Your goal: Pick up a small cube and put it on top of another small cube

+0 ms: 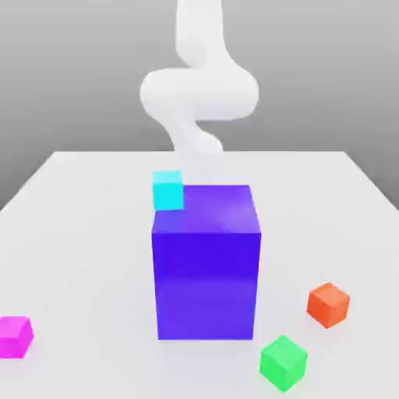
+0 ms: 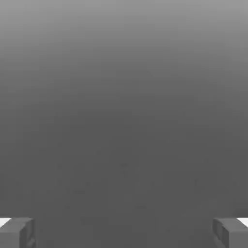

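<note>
A small magenta cube (image 1: 14, 337) sits on the white table (image 1: 78, 234) near the front at the exterior view's left. A small cyan cube (image 1: 167, 190) rests on the top back left corner of the big blue-purple block (image 1: 206, 265). The white arm (image 1: 199, 93) rises at the table's far side, behind the block. In the hand view my gripper (image 2: 124, 233) is open, its grey fingertips (image 2: 17, 232) far apart with nothing between them, facing a plain grey background.
The big blue-purple block stands mid-table between the arm and the front. An orange cube (image 1: 328, 304) and a green cube (image 1: 283, 362) lie at the front on the exterior view's right.
</note>
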### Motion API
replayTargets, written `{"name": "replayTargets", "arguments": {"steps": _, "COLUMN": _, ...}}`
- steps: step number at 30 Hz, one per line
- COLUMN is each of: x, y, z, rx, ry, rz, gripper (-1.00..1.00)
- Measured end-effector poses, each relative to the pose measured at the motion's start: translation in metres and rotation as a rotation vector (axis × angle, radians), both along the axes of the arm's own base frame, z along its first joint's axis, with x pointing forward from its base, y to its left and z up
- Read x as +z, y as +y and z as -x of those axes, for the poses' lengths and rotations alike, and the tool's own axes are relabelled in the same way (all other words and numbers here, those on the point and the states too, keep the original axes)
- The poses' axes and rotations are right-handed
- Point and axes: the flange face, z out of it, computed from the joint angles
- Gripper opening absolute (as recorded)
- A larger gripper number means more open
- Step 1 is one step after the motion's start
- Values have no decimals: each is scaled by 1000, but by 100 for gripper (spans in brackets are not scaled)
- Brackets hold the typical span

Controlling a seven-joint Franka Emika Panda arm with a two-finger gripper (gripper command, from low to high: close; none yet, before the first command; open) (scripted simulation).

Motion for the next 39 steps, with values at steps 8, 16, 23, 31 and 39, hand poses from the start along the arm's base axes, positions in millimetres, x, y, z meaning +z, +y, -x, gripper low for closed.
{"name": "replayTargets", "arguments": {"steps": 8, "x": -124, "y": -88, "z": -75, "rx": -368, "ry": 192, "rz": -185, "gripper": 0}}
{"name": "replayTargets", "arguments": {"steps": 16, "x": -266, "y": -183, "z": -93, "rx": -760, "ry": 358, "rz": -351, "gripper": 0}}
{"name": "replayTargets", "arguments": {"steps": 23, "x": -396, "y": -259, "z": -58, "rx": -1128, "ry": 486, "rz": -482, "gripper": 0}}
{"name": "replayTargets", "arguments": {"steps": 31, "x": -527, "y": -293, "z": -17, "rx": -1378, "ry": 572, "rz": -557, "gripper": 0}}
{"name": "replayTargets", "arguments": {"steps": 39, "x": -552, "y": -293, "z": -15, "rx": -1381, "ry": 571, "rz": -557, "gripper": -100}}
